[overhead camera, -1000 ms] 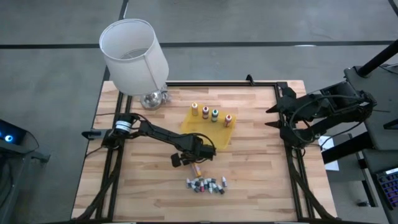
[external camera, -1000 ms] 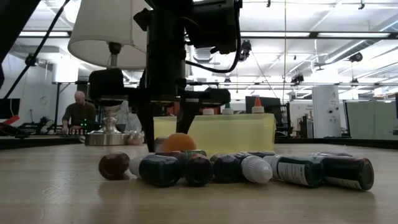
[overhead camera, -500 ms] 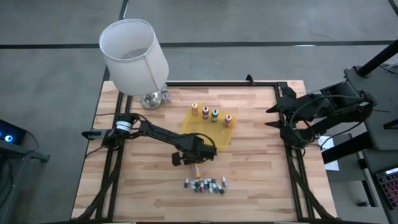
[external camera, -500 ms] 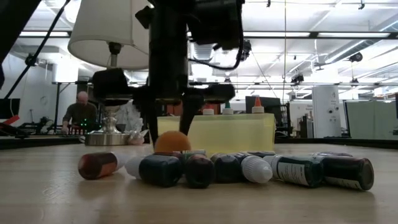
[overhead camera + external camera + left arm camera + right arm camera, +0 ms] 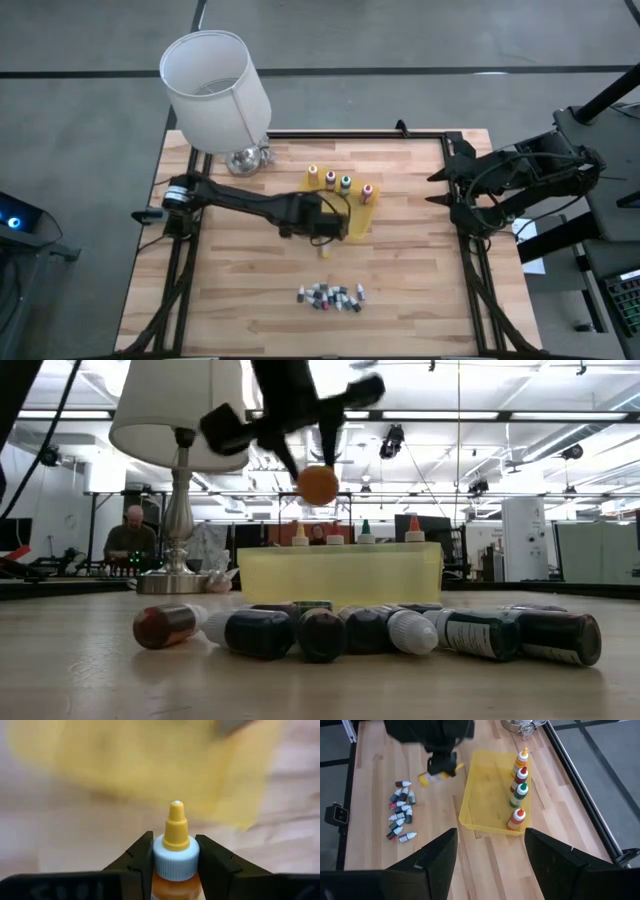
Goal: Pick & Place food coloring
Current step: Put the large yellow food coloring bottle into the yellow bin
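An orange bottle (image 5: 174, 854) is clamped at the cap in the left end effector (image 5: 322, 240), held lying sideways above the bench (image 5: 230, 300), just beside the yellow tray (image 5: 350, 222). 4 bottles (image 5: 339, 183) stand along the tray's far edge; small vials (image 5: 330, 297) lie clustered on the bench. The right end effector (image 5: 490, 852) is parked at the bench's right edge, fingers spread, nothing held.

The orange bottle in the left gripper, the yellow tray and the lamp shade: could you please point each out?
orange bottle (image 5: 175, 855), left wrist view, its white collar.
yellow tray (image 5: 487, 795), right wrist view, its bare floor.
lamp shade (image 5: 228, 105), high view, its outer wall.
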You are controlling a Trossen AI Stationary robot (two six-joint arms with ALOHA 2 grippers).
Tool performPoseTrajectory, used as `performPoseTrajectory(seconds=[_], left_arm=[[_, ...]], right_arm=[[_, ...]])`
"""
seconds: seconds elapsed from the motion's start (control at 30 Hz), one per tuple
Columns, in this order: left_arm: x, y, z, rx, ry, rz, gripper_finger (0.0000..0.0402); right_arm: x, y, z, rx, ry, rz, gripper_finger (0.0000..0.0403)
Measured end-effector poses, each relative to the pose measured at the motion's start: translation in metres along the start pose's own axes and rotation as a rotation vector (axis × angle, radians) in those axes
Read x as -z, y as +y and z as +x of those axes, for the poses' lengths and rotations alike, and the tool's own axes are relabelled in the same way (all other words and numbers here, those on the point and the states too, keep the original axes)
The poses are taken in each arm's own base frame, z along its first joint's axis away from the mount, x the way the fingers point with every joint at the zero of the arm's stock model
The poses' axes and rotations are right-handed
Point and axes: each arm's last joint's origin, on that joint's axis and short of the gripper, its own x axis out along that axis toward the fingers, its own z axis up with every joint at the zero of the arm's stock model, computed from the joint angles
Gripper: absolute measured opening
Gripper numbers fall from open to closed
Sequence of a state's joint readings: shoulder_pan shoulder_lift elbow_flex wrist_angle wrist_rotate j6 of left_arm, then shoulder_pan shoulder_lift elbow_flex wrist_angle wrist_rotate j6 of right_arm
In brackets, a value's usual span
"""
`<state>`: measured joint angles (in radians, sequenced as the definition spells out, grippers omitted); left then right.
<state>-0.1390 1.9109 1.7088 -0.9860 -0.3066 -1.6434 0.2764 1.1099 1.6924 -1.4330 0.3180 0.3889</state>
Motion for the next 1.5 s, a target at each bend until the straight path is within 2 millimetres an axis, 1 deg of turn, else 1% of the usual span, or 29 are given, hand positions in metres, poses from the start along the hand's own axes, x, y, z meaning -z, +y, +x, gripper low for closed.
performPoseTrajectory(seconds=[0.1,0.2,0.27,0.4,0.53,0.63,0.73,0.9,1.07,1.3,1.5], left_arm=[[-0.012,-0.006,-0.016,0.049,-0.181,0.096,0.0097],[-0.023,-0.010,-0.025,0.051,-0.331,0.202,0.0097],[-0.029,-0.010,-0.025,0.028,-0.408,0.263,0.0097],[-0.035,-0.006,-0.019,-0.041,-0.529,0.355,0.0097],[-0.036,0.001,-0.011,-0.103,-0.671,0.376,0.0097],[-0.035,0.007,-0.003,-0.120,-0.733,0.356,0.0097],[-0.030,0.013,0.011,-0.102,-0.786,0.314,0.0097],[-0.024,0.026,0.034,-0.111,-0.879,0.325,0.0097],[-0.020,0.040,0.050,-0.122,-0.918,0.326,0.0097],[-0.016,0.055,0.067,-0.130,-0.975,0.322,0.0097],[-0.012,0.070,0.086,-0.065,-1.024,0.244,0.0097]], right_arm=[[0.000,0.000,0.000,0.005,-0.001,0.000,0.0224],[-0.001,0.000,0.001,0.008,-0.001,0.003,0.0224],[-0.001,0.000,0.001,0.022,-0.007,0.002,0.0224],[-0.001,0.000,0.001,0.035,-0.013,0.006,0.0224],[-0.002,-0.001,0.002,0.055,-0.021,0.007,0.0224],[-0.002,-0.001,0.002,0.077,-0.030,0.018,0.0224],[-0.002,-0.001,0.002,0.080,-0.032,0.029,0.0224],[-0.002,-0.001,0.002,0.078,-0.036,0.062,0.0224],[-0.002,-0.001,0.002,0.078,-0.038,0.076,0.0224],[-0.003,-0.001,0.002,0.078,-0.040,0.077,0.0224],[-0.003,-0.002,0.002,0.094,-0.047,0.084,0.0224]])
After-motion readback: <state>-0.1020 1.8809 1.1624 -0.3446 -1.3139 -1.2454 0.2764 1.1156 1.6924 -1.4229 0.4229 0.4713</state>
